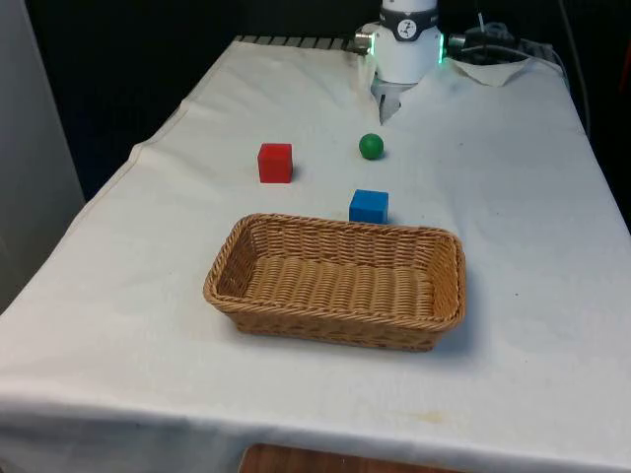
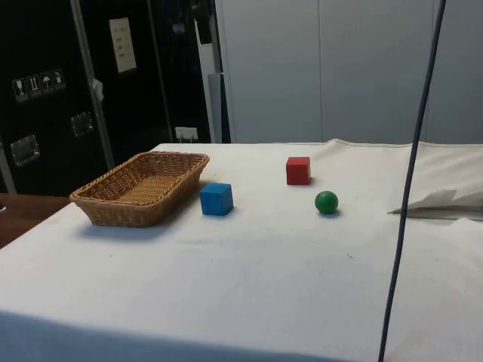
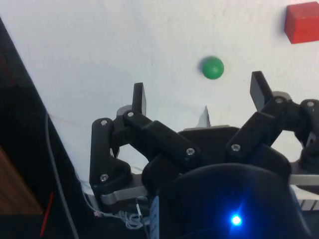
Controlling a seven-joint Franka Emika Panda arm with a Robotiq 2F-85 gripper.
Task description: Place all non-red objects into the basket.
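Observation:
A wicker basket [image 1: 246, 296] [image 2: 98, 207] stands empty near the table's front. Just behind it sits a blue cube [image 1: 368, 206] [image 2: 216, 199]. A green ball [image 1: 371, 146] [image 2: 326, 202] [image 3: 212, 67] lies further back, and a red cube [image 1: 275, 163] [image 2: 298, 170] [image 3: 302, 23] rests toward the front view's left of the ball. My gripper [image 3: 199, 94] hangs open high above the cloth with nothing between its fingers, the ball beyond its fingertips [image 3: 139, 97].
White cloth covers the table [image 1: 532, 246]. A crumpled fold of cloth [image 1: 498, 69] [image 2: 445, 202] lies by the robot's base. A dark cable [image 2: 411, 181] hangs down across the side view.

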